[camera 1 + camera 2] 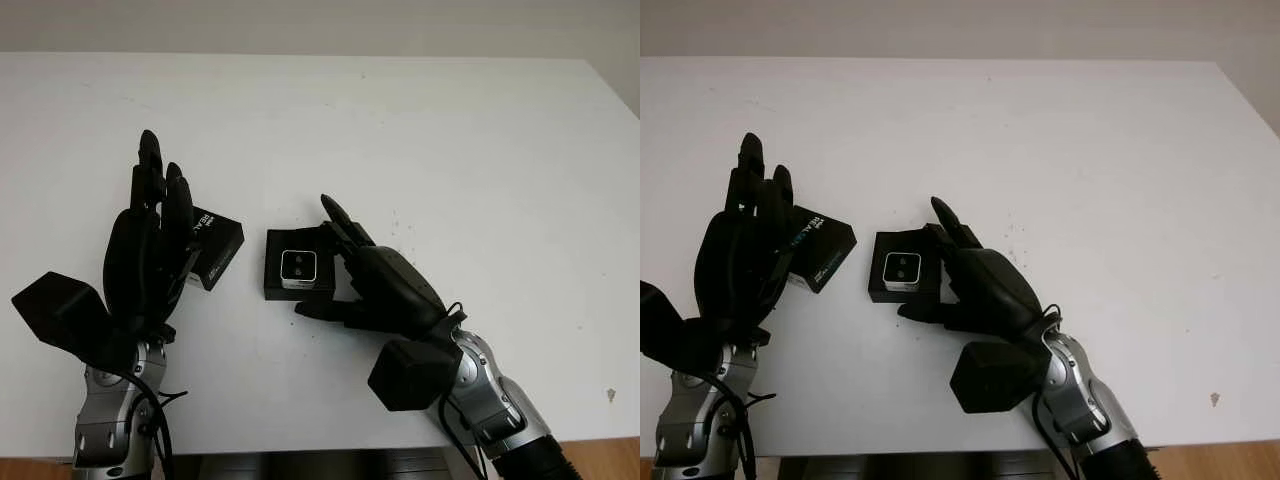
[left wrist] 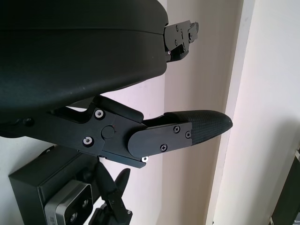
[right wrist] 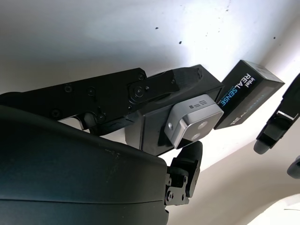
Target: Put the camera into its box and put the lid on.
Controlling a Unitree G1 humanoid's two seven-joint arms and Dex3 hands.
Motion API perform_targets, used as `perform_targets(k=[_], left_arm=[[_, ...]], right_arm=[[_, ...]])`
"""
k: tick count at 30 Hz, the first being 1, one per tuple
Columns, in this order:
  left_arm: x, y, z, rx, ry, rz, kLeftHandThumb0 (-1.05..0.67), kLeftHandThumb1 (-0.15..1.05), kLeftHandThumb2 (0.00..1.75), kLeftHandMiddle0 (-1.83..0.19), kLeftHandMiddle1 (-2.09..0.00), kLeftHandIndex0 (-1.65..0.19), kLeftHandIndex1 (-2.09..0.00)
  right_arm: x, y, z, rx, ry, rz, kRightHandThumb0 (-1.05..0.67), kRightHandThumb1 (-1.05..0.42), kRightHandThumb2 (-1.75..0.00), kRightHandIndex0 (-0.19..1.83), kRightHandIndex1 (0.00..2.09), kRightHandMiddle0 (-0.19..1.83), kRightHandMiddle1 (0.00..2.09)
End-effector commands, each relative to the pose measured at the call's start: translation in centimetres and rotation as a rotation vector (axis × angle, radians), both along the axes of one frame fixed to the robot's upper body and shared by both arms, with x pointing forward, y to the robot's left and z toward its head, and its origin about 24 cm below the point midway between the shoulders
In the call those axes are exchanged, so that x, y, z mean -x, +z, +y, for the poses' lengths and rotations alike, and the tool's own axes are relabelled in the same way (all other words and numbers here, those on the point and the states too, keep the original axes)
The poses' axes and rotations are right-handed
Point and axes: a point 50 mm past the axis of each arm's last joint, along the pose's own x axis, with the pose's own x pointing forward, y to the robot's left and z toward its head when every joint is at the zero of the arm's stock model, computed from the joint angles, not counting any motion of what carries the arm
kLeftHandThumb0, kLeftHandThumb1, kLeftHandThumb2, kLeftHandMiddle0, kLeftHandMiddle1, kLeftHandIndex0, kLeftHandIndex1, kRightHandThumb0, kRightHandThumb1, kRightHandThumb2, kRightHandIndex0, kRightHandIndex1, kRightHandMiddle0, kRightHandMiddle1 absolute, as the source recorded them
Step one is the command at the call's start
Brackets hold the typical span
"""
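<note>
The left hand (image 1: 150, 235) is open, clear of the lid (image 1: 213, 246) — the box (image 1: 298, 264) with the camera (image 1: 299, 265) lies at its three o'clock, braced by the right hand (image 1: 375, 285).

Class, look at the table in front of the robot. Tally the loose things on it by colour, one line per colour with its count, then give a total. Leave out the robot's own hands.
Black: 2, the open box by the right hand and the printed lid by the left hand
Silver-grey: 1, the camera sitting in the box
Total: 3
</note>
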Motion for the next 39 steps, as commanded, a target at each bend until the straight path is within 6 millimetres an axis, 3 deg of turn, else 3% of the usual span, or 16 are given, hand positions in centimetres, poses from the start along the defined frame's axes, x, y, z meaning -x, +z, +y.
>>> perform_targets(k=[1,9,15,17,39], left_arm=[[0.2,0.1,0.1,0.002,0.000,-0.010,-0.69,1.05,0.56,0.19,0.00,0.19,0.00],[0.2,-0.1,0.1,-0.001,0.002,-0.005,-0.69,1.05,0.56,0.19,0.00,0.19,0.00],[0.2,-0.2,0.1,-0.002,0.004,-0.001,-0.69,1.05,0.56,0.19,0.00,0.19,0.00],[0.2,-0.2,0.1,-0.001,0.004,0.001,-0.69,1.05,0.56,0.19,0.00,0.19,0.00],[0.1,-0.2,0.0,0.004,0.005,-0.002,-0.69,1.05,0.57,0.19,0.00,0.19,0.00]], right_arm=[[-0.1,0.5,0.2,-0.031,0.004,0.001,-0.49,-1.04,-0.05,-0.11,0.06,-0.06,0.93],[-0.7,0.4,0.8,-0.151,-0.014,0.064,-0.49,-1.05,-0.07,-0.06,0.08,0.06,1.06],[-1.0,-0.3,1.1,-0.234,-0.052,0.058,-0.40,-1.05,-0.17,0.08,0.13,0.15,1.61],[-1.1,-0.3,1.0,-0.232,-0.056,0.049,-0.38,-1.05,-0.17,0.09,0.14,0.15,1.67],[-1.6,-0.4,0.2,-0.205,-0.049,0.067,-0.35,-1.05,-0.14,0.10,0.16,0.13,1.76]])
